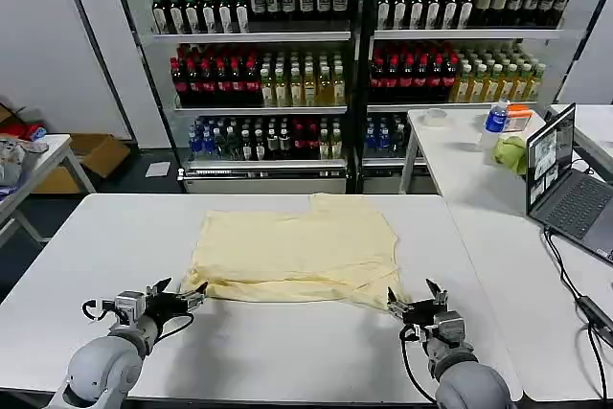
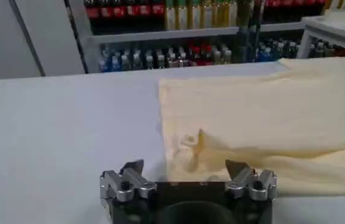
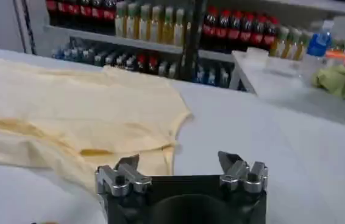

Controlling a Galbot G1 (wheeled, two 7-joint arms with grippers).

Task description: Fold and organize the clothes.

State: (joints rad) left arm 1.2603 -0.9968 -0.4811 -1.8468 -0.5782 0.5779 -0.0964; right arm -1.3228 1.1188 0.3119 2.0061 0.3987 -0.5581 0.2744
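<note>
the garment (image 1: 295, 249) lies part-folded at the table's (image 1: 86, 256) middle. left gripper (image 1: 182, 300) released at its near left corner; right gripper (image 1: 414, 306) released at its near right corner.

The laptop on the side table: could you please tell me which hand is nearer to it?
The right hand, at the cream-yellow shirt's near right corner. The left hand is at its near left corner, farther from the laptop.
</note>
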